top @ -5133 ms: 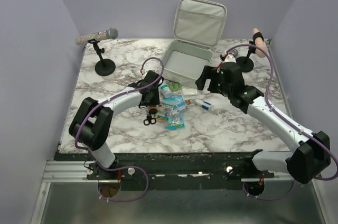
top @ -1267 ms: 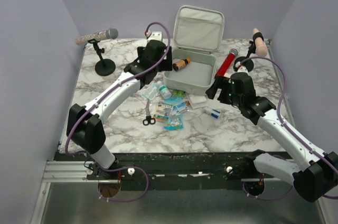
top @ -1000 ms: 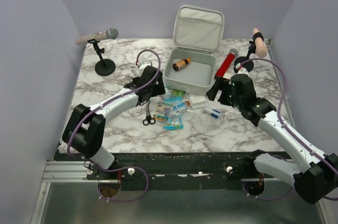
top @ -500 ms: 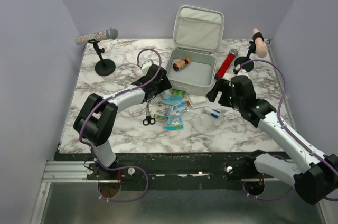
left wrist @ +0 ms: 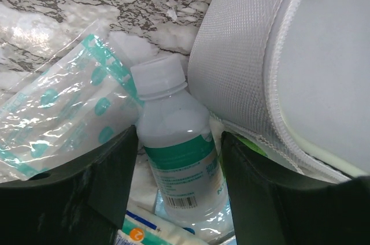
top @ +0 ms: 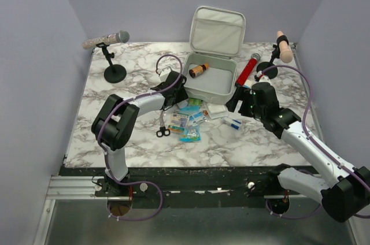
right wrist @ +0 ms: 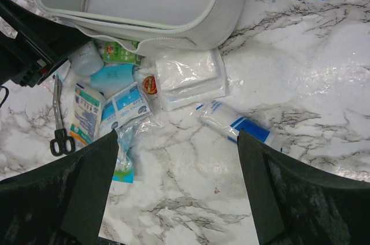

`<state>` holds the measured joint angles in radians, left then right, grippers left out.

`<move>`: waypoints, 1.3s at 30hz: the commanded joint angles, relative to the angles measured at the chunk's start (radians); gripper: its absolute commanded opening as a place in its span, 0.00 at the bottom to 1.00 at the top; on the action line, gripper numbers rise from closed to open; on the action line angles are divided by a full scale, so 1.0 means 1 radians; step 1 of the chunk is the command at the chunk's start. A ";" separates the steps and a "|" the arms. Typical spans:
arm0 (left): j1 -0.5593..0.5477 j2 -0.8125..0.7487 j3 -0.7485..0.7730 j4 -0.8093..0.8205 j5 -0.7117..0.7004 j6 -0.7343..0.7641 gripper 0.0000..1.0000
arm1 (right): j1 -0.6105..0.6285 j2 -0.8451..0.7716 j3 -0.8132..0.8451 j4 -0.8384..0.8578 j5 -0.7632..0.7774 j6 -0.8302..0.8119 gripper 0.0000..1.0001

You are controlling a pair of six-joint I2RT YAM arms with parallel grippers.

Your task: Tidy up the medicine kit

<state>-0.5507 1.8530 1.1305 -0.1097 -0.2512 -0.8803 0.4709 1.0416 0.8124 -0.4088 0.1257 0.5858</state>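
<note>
**A:** The left arm has swung down from over the case, and the small amber glass bottle (top: 198, 70) it carried there now lies inside.

**B:** Where is the light grey-white zippered medicine kit (top: 205, 91)?

**A:** At the back middle of the white marble table (top: 260, 141), lid upright.

**B:** And the left gripper (left wrist: 179, 141)?

**A:** It is at the kit's front left corner. Its 2 fingers flank a white plastic bottle with a teal label (left wrist: 176, 164), close against it. Whether they pinch it, I cannot tell.

**B:** The right gripper (right wrist: 178, 141)?

**A:** Spread wide and empty, above the table near the kit's front right corner.

bottle (top: 198, 70) in medicine kit (top: 208, 89), packets (top: 191, 119) heaped before it — scissors (top: 163, 131) leftmost
</note>
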 commanded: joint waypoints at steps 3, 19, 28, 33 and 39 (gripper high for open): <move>0.000 -0.024 -0.029 0.016 -0.010 0.067 0.60 | -0.002 -0.003 -0.007 0.010 0.015 -0.006 0.92; -0.008 -0.396 -0.049 -0.051 0.010 0.312 0.28 | -0.002 -0.031 0.010 0.015 -0.001 -0.001 0.92; -0.038 -0.060 0.516 -0.338 0.351 0.760 0.32 | -0.002 -0.051 -0.015 0.025 -0.014 -0.014 0.92; -0.049 0.182 0.803 -0.465 0.326 0.934 0.33 | -0.002 -0.058 -0.009 0.025 -0.014 -0.024 0.92; -0.066 0.425 1.097 -0.614 0.296 1.070 0.33 | -0.002 -0.049 -0.024 0.025 -0.029 -0.012 0.92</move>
<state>-0.6048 2.1815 2.0754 -0.5613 0.0494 0.0341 0.4709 0.9974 0.8101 -0.3923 0.1242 0.5755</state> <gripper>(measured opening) 0.475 0.920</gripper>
